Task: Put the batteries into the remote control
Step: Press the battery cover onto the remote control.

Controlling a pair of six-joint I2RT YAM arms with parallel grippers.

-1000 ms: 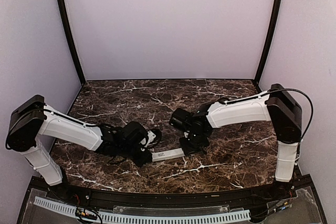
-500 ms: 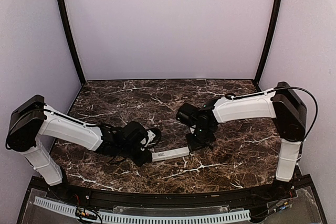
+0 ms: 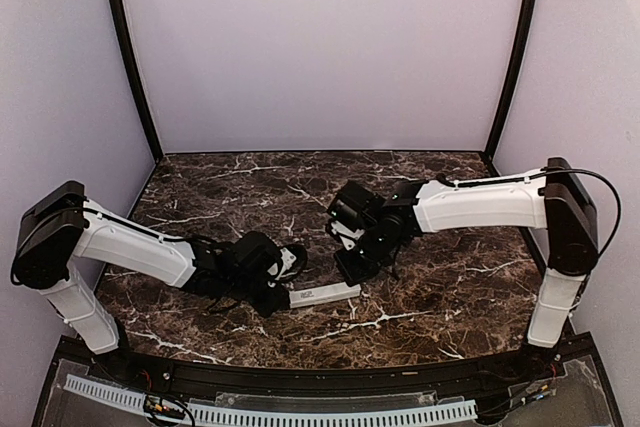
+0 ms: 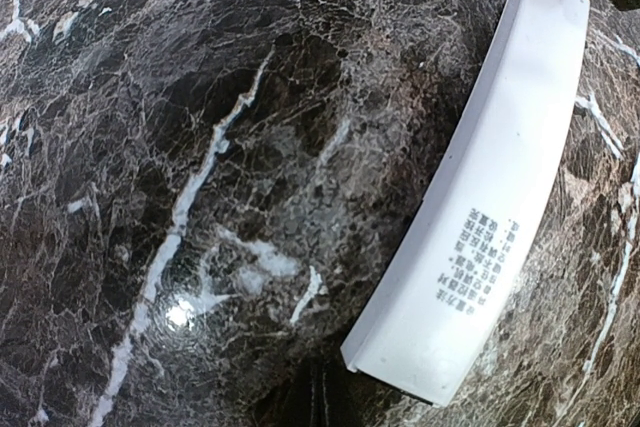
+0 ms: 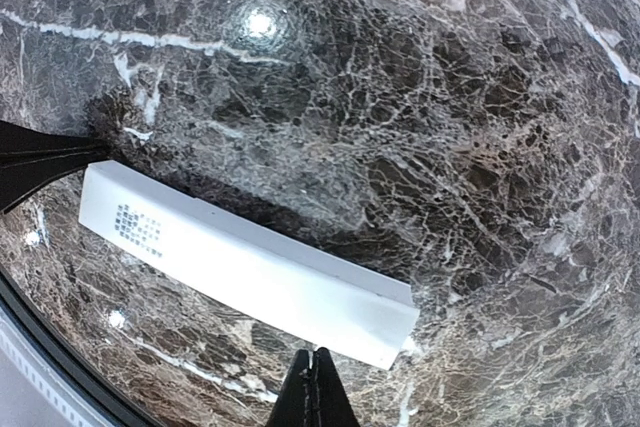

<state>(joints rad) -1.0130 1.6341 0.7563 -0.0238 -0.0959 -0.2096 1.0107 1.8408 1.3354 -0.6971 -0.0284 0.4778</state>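
Two shut claws flank the remote point(image 3: 325, 295), which lies flat on the counter point(image 3: 450, 297) near its front edge, with the face bearing small print point(image 4: 480, 267) turned up. No batteries show in any view, so by our reckoning loading proper has not begun. The left claw point(image 3: 283, 299) has its fingers pinched together on nothing, and in the right wrist view its dark tips meet the remote's left end, at the corner by the print. The right claw point(image 5: 315, 387) is likewise closed and empty, its tips raised a little above the remote close to the right end, not touching it. We judge the step in hand to be working the back cover loose, one claw serving as a stop and the other as a pusher. To do it well, we would hold the left tips square against the end so the bar cannot slide or pivot. We would then bring the right tips down onto the top face and push along its length, not across it. No seam or latch is visible, so light pressure first, and we watch for the remote swinging round the left tips.
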